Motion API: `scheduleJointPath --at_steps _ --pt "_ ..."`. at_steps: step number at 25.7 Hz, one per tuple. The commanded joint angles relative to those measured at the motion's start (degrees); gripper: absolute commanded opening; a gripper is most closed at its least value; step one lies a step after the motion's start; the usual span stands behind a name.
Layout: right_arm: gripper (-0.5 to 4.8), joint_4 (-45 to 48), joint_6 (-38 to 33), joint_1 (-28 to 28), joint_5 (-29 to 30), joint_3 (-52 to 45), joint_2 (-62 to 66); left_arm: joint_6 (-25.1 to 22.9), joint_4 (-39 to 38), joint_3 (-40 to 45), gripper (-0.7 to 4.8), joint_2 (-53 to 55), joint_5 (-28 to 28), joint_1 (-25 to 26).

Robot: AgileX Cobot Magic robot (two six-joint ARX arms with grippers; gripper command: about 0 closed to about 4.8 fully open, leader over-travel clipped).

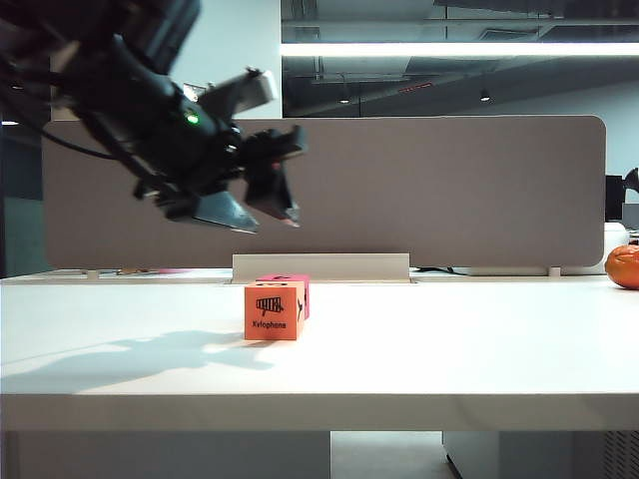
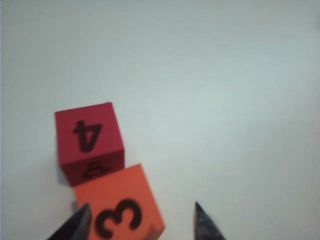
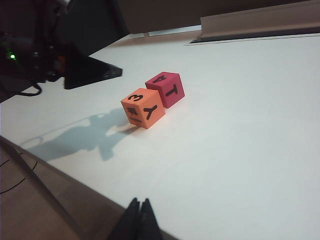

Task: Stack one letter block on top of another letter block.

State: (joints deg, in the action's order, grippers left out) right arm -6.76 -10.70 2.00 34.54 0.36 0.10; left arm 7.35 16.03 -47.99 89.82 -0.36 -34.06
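Exterior view: orange block [image 1: 272,310] mostly hides pink-red block [image 1: 297,290]

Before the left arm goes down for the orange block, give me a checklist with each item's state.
1. Left end effector open: ok, its fingers stand apart in the left wrist view.
2. Left end effector empty: ok, nothing between the fingers.
3. Orange block lined up under it: cannot tell; it sits toward one fingertip, not centered.
4. Room beside the orange block: not ok, the red block sits right against one corner.
5. Red block's top free for stacking: ok, the 4 face is bare.
6. Right end effector out of the way: ok, shut and away from both blocks.
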Motion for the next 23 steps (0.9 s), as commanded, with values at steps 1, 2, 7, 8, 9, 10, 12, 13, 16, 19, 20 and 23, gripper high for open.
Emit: scheduleJointPath --at_steps 1,2,7,8,9,10,12,13,16,19,20,23 --pt "-0.01 1.0 0.0 0.0 -0.1 -0.3 -0.1 0.2 -0.2 -3.5 3.15 2.8 -2.4 -1.1" --pt "-0.01 1.0 0.0 0.0 -0.1 -0.3 -0.1 0.2 -0.9 -4.5 3.60 3.8 -2.7 -1.4" --pt "-0.01 1.0 0.0 0.0 -0.1 -0.3 -0.1 0.2 -4.9 -8.8 4.77 7.0 -7.7 -2.0" --pt "-0.01 1.0 0.0 0.0 -0.1 -0.3 -0.1 0.2 -5.4 -9.4 4.79 7.5 -8.9 -2.0" --pt "-0.01 1.0 0.0 0.0 -0.1 -0.3 -0.1 0.2 -6.0 -9.7 4.79 7.9 -9.4 -2.0" --pt "-0.01 1.0 0.0 0.0 -0.1 -0.3 -0.1 0.3 -6.5 -9.9 4.79 8.1 -9.9 -2.0" --pt "-0.01 1.0 0.0 0.0 -0.1 -0.3 -0.1 1.8 -7.6 -9.9 4.79 8.6 -10.1 -2.0" --pt "-0.01 1.0 0.0 0.0 -0.1 -0.3 -0.1 2.6 -8.4 -9.8 4.79 8.6 -10.1 -2.0" --pt "-0.01 1.0 0.0 0.0 -0.1 -0.3 -0.1 4.7 -9.9 -9.8 4.79 9.7 -9.7 -2.0" --pt "-0.01 1.0 0.0 0.0 -0.1 -0.3 -0.1 5.6 -10.8 -9.8 4.79 11.1 -8.7 -2.0" --pt "-0.01 1.0 0.0 0.1 -0.1 -0.3 -0.1 6.0 -10.9 -9.8 4.79 11.6 -8.6 -2.0" --pt "-0.01 1.0 0.0 0.0 -0.1 -0.3 -0.1 9.2 -11.2 -9.8 4.79 13.0 -8.7 -2.0"
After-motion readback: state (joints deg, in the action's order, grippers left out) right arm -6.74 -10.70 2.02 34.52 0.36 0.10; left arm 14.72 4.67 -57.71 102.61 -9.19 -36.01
